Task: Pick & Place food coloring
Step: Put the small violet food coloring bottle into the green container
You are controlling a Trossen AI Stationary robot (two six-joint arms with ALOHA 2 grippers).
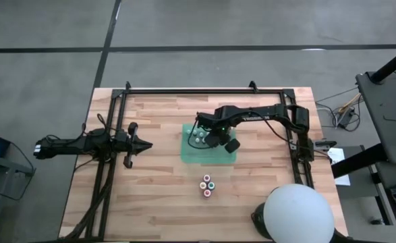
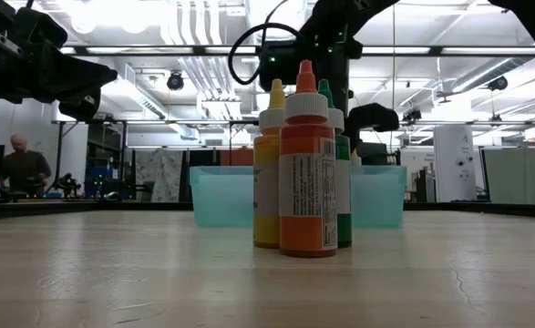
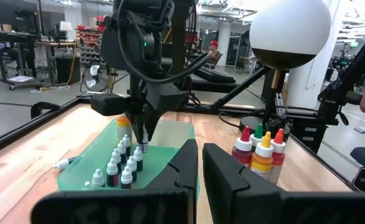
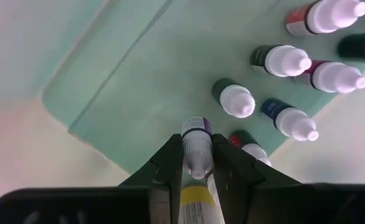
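Here the right gripper [image 4: 196, 163] clamps a tiny bottle [image 4: 196, 146] between its fingers. It hangs over the green tray [image 4: 107, 93], near the tray's middle. The left gripper [image 3: 199, 167] waits clenched.

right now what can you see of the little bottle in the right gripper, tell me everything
The small bottle is a tiny dropper bottle with a pale white cap and nozzle, a purplish band of body showing beneath, and looks like plastic. It is clamped between the two dark fingers of the right gripper, which press on its sides. It hangs above the green tray, beside the cluster of other small bottles standing there. In the left wrist view it hangs upright, clear of the tray floor.
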